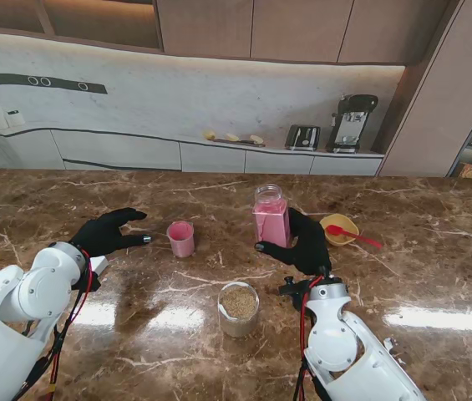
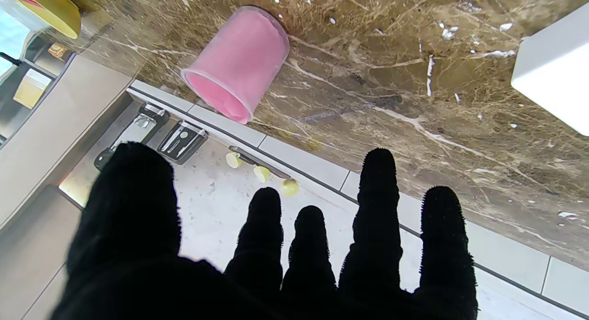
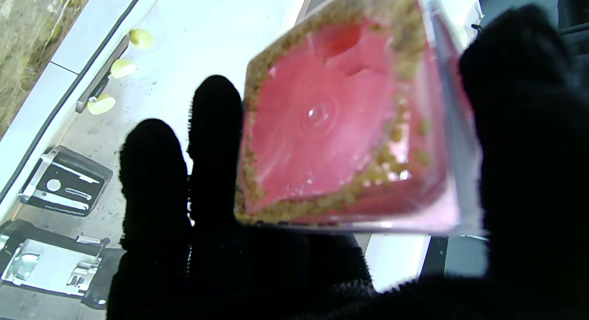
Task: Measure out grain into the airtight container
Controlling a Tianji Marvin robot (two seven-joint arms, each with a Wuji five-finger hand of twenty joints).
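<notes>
My right hand (image 1: 309, 244) is shut on the pink transparent airtight container (image 1: 271, 219), which is held up in the air just right of the table's middle. In the right wrist view the container (image 3: 345, 127) shows its base, with brown grains lying along its inner edges, held between the thumb and fingers of my right hand (image 3: 529, 150). A clear jar of brown grain (image 1: 239, 308) stands nearer to me, between the arms. My left hand (image 1: 106, 234) hovers open, its fingers spread toward a small pink cup (image 1: 180, 239). The left wrist view shows that cup (image 2: 237, 62) beyond my left hand (image 2: 276, 265), apart from it.
A yellow bowl (image 1: 338, 227) with a red spoon (image 1: 352, 236) resting on it sits right of the container. The brown marble table (image 1: 403, 276) stretches wide on both sides. A counter behind holds a toaster (image 1: 302, 137) and a coffee machine (image 1: 352, 123).
</notes>
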